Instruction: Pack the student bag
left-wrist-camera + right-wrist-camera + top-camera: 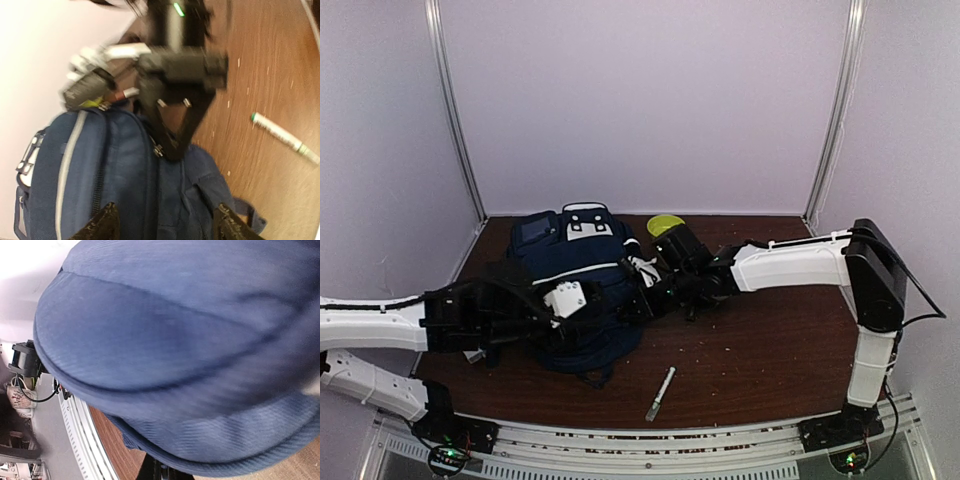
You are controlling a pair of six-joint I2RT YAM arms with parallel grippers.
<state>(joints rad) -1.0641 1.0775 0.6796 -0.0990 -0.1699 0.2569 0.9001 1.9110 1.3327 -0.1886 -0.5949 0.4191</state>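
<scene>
The student bag [582, 285], navy blue with white stripe trim and a white patch at its far end, lies on the left half of the table. My left gripper [570, 300] hovers over its near half. In the left wrist view its two dark fingertips [102, 225] stand wide apart above the blue fabric [125, 165], open, with nothing between them. My right gripper [645, 292] reaches in from the right. Its fingers [167, 145] come together at the bag's zipper seam, beside a metal zip pull [158, 149], shut on the bag there. In the right wrist view the bag's fabric [175, 340] covers much of the frame and the fingers show in part at the bottom edge.
A white marker with a green cap [660, 393] [282, 138] lies on the brown table in front of the bag. A yellow-green object [665, 224] sits behind the right arm near the back wall. Small crumbs dot the tabletop [770, 340]. White walls enclose three sides.
</scene>
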